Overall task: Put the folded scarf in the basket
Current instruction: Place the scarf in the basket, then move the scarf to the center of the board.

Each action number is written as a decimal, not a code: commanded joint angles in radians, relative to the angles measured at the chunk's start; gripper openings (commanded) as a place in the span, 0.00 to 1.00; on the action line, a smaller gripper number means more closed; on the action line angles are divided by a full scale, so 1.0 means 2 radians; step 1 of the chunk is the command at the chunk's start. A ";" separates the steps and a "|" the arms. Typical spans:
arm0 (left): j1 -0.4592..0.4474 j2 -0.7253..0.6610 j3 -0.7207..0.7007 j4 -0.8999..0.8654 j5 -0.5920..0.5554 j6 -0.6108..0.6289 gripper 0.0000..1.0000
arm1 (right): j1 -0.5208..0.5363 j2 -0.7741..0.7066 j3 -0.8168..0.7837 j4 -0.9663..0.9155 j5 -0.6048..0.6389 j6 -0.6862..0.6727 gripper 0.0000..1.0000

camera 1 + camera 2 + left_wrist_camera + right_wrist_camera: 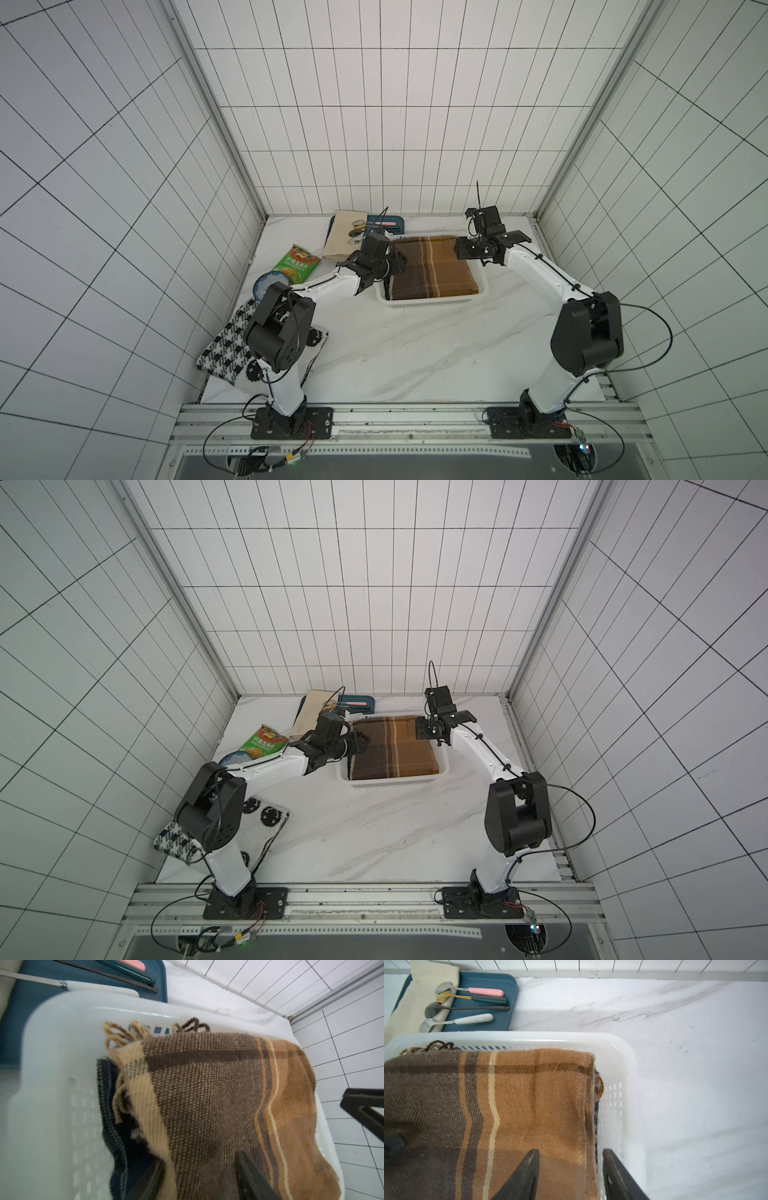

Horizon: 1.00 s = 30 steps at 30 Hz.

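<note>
1. Letting go looks like the step in hand: the brown striped scarf lies folded and flat inside the white basket and fills most of it.
2. The basket sits near the back of the tabletop, just in front of the dark-blue tray that holds four spoons.
3. The left gripper hangs over the short end of the scarf where the fringe shows. Its jaws are apart, and the cloth lies under them and does not look pinched.
4. The right gripper hangs over the other short end. Its jaws are apart too, with one over the scarf and one over the basket's wall with the holes.
5. A dark cloth edge peeks out from under the brown scarf. I cannot tell if it is part of the same scarf.
6. I think the job is almost done, because the scarf is in the basket and nothing grips it.
7. The next move should be both arms going up and away. They should go straight up first, so no jaw snags the fringe or the loose weave and drags the scarf out.
8. The right arm also needs care beside the wall, so it does not bump the basket.
9. The snack bag, the bowl and the black and white cloth lie well apart on the left side and need no touching.
</note>
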<state>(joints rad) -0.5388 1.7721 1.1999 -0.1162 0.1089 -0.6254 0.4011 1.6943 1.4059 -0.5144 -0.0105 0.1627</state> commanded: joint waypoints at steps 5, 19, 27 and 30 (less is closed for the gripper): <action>0.013 -0.128 -0.048 -0.067 -0.070 0.019 0.56 | 0.077 -0.085 -0.078 -0.028 0.068 0.004 0.52; 0.111 -0.329 -0.240 -0.172 -0.167 -0.021 0.46 | 0.182 -0.251 -0.261 0.077 0.014 0.019 0.53; 0.170 -0.307 -0.241 -0.277 -0.112 -0.006 0.48 | 0.184 -0.278 -0.275 0.100 0.012 0.014 0.53; 0.151 -0.277 -0.225 -0.309 -0.110 -0.022 0.50 | 0.184 -0.287 -0.280 0.101 0.026 0.010 0.53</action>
<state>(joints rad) -0.2100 1.1835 0.7181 -0.6437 -0.1135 -0.6559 0.7597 1.1473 0.8757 -0.3382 0.0143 0.1959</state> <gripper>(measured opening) 0.493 0.529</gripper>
